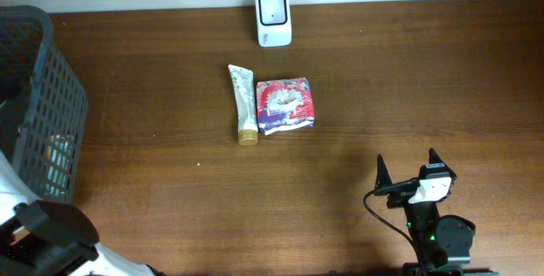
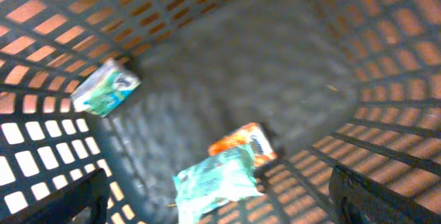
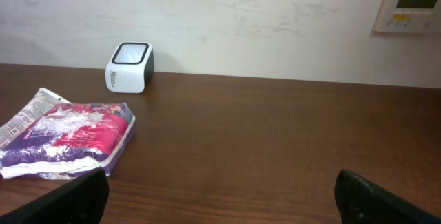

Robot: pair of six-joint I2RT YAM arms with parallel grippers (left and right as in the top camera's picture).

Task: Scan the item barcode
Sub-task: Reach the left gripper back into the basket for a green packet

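Between the right gripper (image 1: 407,159) and the scanner (image 1: 273,19), a pink and purple packet (image 1: 286,105) is lying flat on the worktop (image 1: 425,72). A cream tube (image 1: 244,104) is touching its left side. From the right gripper the packet is sitting ahead and to the left, with the scanner further along much the same line, against the far wall. The packet is roughly square. The tube's long axis is running from the near edge towards the scanner, with its gold cap pointing at the robot.

The right arm is sitting low near the front edge, its fingers spread wide, gripping nothing and pointing towards the wall. It looks like the nearer arm for either thing on the worktop.

The left gripper (image 2: 220,205) is hanging inside the dark basket (image 1: 38,98) at the far left, also spread wide and empty. It is looking down on a teal pouch (image 2: 217,182) overlapping an orange pack (image 2: 244,145). Which item is meant for scanning cannot be told. No barcode is showing on any of them.
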